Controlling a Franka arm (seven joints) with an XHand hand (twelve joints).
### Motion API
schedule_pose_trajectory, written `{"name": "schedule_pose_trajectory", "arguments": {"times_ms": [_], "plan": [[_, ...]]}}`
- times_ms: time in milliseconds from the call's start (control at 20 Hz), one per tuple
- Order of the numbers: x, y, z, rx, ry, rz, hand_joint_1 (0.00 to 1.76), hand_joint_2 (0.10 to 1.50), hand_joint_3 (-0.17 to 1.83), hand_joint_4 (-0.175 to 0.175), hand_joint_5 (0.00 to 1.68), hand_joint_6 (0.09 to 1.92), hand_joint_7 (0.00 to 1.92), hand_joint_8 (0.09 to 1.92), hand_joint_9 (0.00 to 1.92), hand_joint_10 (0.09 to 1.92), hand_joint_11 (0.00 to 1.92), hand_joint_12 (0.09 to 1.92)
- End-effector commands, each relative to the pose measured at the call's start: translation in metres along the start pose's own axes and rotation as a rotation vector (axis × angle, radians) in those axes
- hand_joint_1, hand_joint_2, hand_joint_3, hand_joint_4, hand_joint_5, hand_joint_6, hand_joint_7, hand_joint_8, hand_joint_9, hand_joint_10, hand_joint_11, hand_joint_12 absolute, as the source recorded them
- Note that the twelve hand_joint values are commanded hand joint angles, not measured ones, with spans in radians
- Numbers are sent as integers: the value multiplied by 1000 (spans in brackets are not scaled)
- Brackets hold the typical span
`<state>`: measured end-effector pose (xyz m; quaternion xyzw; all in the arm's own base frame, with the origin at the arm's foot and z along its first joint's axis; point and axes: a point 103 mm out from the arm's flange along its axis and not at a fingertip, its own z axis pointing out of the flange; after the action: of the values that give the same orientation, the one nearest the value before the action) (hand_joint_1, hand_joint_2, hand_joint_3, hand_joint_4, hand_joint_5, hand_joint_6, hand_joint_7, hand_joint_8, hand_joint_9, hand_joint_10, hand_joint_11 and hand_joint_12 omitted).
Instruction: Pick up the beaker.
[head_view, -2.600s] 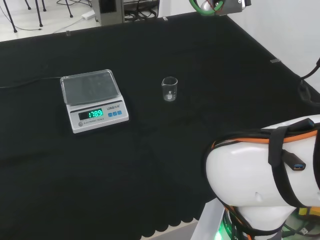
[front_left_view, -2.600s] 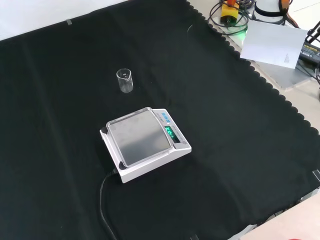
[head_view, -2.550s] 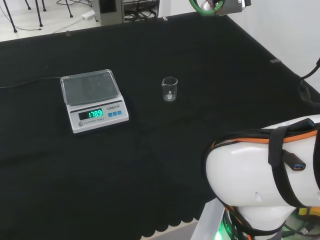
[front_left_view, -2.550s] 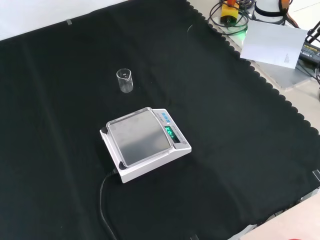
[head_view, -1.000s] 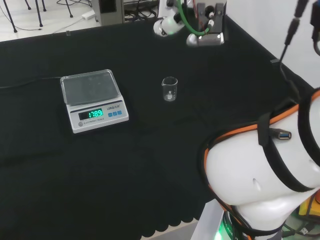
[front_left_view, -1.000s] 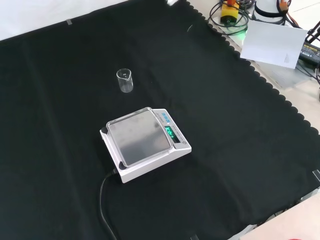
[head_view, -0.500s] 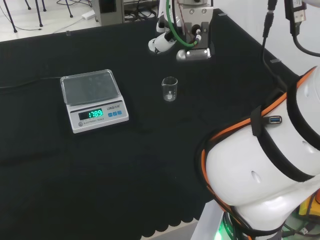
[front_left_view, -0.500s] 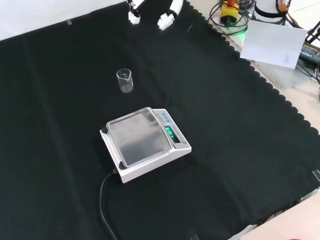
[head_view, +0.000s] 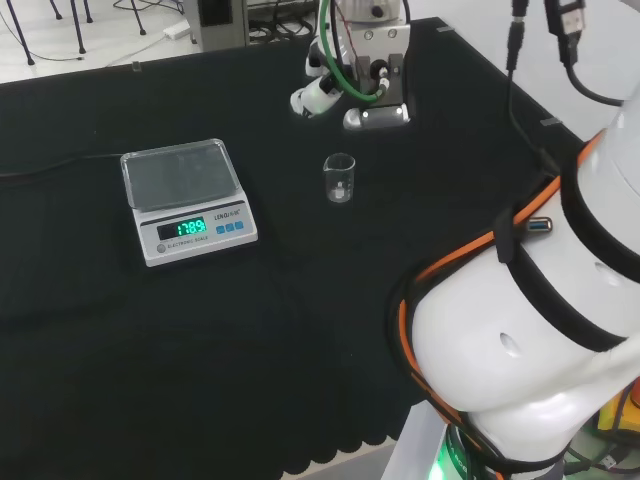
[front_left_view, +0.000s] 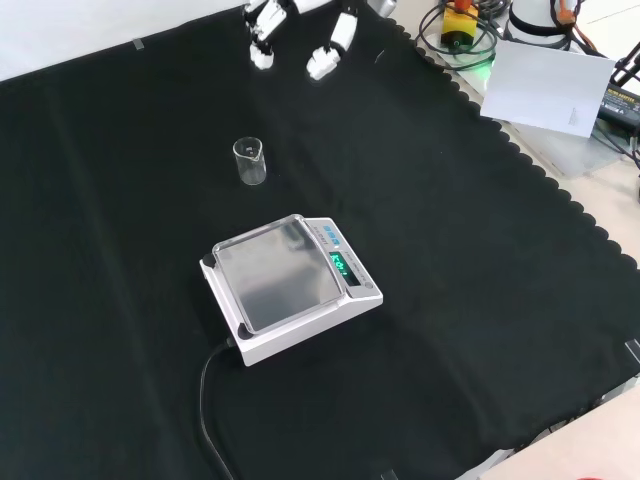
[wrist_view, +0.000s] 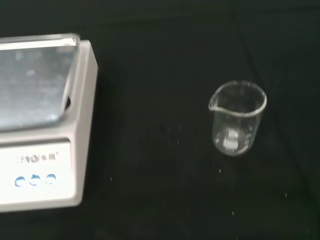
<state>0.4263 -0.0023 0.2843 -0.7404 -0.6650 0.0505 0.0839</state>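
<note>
Black cloth (front_left_view: 480, 250) carries an upright clear beaker (front_left_view: 249, 161) just beyond the scale (front_left_view: 290, 287) in the front view, while the hand (front_left_view: 300, 40) hangs above, well apart, fingers spread and holding nothing

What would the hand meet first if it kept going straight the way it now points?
Probably the beaker: the hand comes in open from the front view's top, fingers toward it, with bare cloth between. The wrist view looks at the beaker too. Depth is uncertain.
</note>
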Motion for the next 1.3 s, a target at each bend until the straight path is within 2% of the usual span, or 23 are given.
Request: {"name": "schedule_pose_trajectory", "arguments": {"times_ms": [50, 150, 250, 400, 500, 750, 1300], "plan": [[-3, 27, 26, 136, -80, 12, 726, 735, 556, -46, 215, 480, 150, 770, 325, 860, 60, 1476], [-4, 32, 28, 168, -99, 10, 730, 689, 545, -32, 157, 319, 45, 711, 180, 884, 16, 1464], [-6, 37, 32, 194, -99, 5, 728, 654, 519, -13, 73, 179, 10, 491, 59, 878, 3, 1417], [-11, 45, 41, 234, -73, 0, 717, 643, 484, -5, 64, 87, 0, 343, 6, 855, 0, 1374], [-17, 51, 48, 261, -47, -3, 692, 674, 468, -8, 132, 87, 0, 389, 1, 866, 0, 1365], [-29, 61, 59, 293, -57, -5, 682, 735, 459, -28, 303, 87, 34, 627, 96, 897, 0, 1378], [-35, 73, 94, 379, -85, -14, 730, 724, 472, -38, 335, 87, 77, 697, 181, 884, 0, 1389]]}}
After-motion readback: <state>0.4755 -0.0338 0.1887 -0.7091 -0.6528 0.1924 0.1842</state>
